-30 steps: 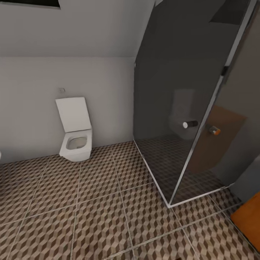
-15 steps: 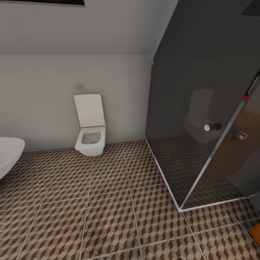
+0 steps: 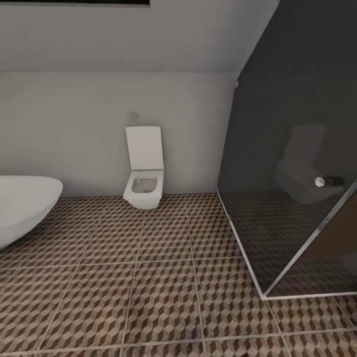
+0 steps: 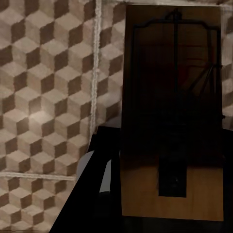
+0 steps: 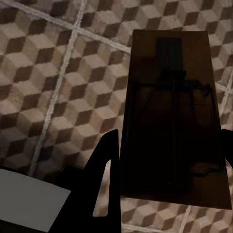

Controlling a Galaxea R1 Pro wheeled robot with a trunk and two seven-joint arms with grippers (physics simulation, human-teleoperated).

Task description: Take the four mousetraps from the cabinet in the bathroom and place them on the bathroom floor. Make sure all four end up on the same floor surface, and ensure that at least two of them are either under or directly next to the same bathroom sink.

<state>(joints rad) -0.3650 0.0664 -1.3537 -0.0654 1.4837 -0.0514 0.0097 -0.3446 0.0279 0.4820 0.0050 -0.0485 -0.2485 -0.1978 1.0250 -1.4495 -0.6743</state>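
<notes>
a: what are your two grippers doing?

b: your left gripper (image 4: 167,194) is closed around a mousetrap (image 4: 172,111). its dark fingers (image 4: 104,184) press on the two long sides of the wooden board. your right gripper (image 5: 167,179) is clamped on another mousetrap (image 5: 172,116) the same way. both boards hang over the bathroom floor (image 3: 163,277), not touching it.

a: and what is in front of you?

b: the brown cube tiles run up to a white wall. a white toilet (image 3: 144,183) sits there with its lid up. the white bathtub (image 3: 25,206) is on the left. the dark glass shower (image 3: 297,163) is on the right.
</notes>
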